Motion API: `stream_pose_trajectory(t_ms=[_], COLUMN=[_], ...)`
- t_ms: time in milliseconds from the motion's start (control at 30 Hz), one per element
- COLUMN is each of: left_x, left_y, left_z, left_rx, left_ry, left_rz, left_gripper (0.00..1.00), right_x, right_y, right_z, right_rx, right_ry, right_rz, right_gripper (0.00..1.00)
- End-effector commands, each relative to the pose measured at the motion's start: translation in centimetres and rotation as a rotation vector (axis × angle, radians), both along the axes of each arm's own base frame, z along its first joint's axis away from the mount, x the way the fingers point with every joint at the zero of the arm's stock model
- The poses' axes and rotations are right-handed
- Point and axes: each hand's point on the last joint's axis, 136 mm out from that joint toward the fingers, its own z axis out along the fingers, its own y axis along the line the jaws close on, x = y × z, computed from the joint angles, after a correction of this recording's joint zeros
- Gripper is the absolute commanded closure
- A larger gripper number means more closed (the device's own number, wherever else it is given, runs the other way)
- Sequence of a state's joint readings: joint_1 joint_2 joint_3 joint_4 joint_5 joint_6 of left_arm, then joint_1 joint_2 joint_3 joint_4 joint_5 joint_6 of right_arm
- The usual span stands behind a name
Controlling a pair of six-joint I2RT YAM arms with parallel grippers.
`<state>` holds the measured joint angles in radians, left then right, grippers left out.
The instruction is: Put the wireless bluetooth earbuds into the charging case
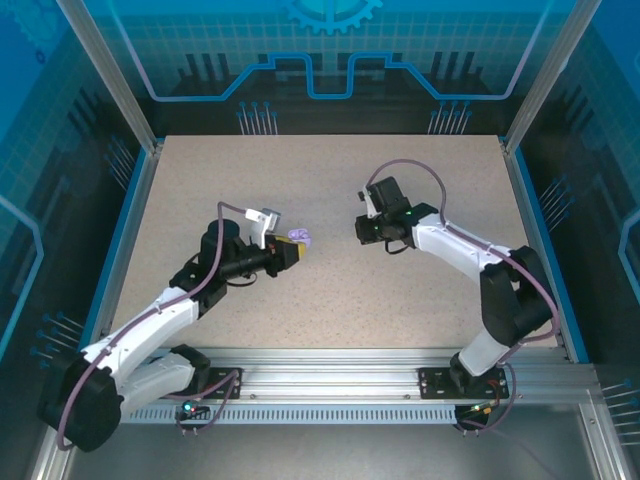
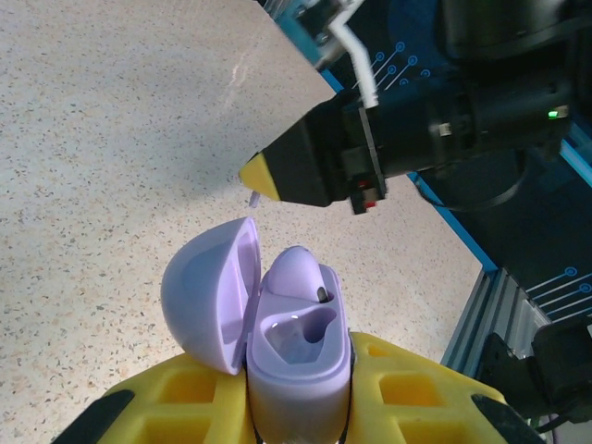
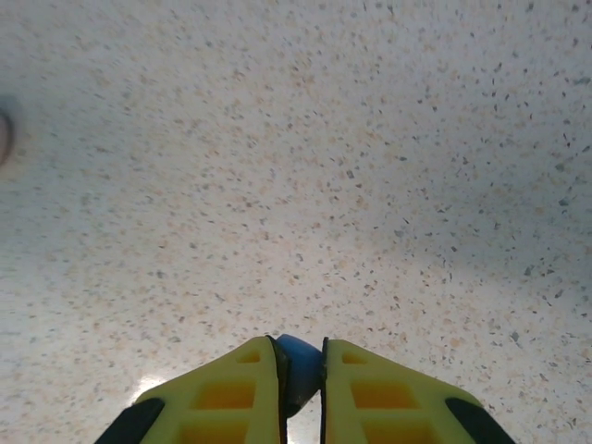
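The left tool (image 2: 296, 400) clamps the open lilac charging case (image 2: 298, 356), lid (image 2: 208, 296) hinged leftward — one earbud (image 2: 296, 273) sits in its far socket. Just beyond, above the desk (image 2: 111, 139), the right tool (image 2: 261, 176) is closed on a second earbud (image 3: 298, 363) — bluish between its fingers.

Tabletop (image 1: 330, 190): pale beige speckled board, rectangular, matte; dark and tan flecks all over; blue strip (image 1: 118, 255) lines the left edge, another lines the right edge; aluminium rail (image 1: 340, 385) runs along the near edge; soft grey shadows fall around the middle; right wrist view: one small greyish-pink blur (image 3: 4, 137), too blurred to name; what it is and whether anything holds it, cannot tell.
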<state>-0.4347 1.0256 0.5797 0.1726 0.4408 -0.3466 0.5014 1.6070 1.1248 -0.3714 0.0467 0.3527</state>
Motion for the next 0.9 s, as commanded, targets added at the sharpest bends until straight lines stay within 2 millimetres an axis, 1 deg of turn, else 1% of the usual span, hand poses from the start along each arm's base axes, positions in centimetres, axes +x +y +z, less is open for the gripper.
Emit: stream_pose_trajectory(t_ms=[0, 167, 267, 467, 667, 800, 867], left_x=[0.7, 1.5, 1.7, 2.2, 2.6, 2.3, 1.8], left_y=[-0.5, -1.1, -1.9, -3.6, -4.8, -5.3, -5.7], left_z=[0.4, -1.1, -2.1, -3.3, -3.3, -2.5, -1.7], left_rx=[-0.033, -0.022, -0.017, -0.020, -0.043, -0.061, -0.068], left_ry=[-0.011, 0.037, 0.058, 0.077, 0.030, -0.087, -0.176], left_rz=[0.005, 0.007, -0.012, -0.053, -0.110, -0.159, -0.201], left_gripper=[0.82, 0.82, 0.82, 0.82, 0.83, 0.83, 0.82], right_x=[-0.1, -1.6, -2.6, -4.3, -6.0, -7.0, -7.5], right_y=[0.4, 0.9, 1.2, 1.4, 2.2, 3.0, 3.4], right_z=[2.3, 4.1, 5.1, 7.1, 9.9, 12.0, 12.8], right_rx=[0.086, 0.157, 0.202, 0.261, 0.319, 0.356, 0.364], right_ry=[-0.048, -0.074, -0.089, -0.135, -0.201, -0.255, -0.278], right_rz=[0.010, 0.056, 0.087, 0.136, 0.203, 0.249, 0.270], right_gripper=[0.86, 0.85, 0.85, 0.84, 0.84, 0.84, 0.84])
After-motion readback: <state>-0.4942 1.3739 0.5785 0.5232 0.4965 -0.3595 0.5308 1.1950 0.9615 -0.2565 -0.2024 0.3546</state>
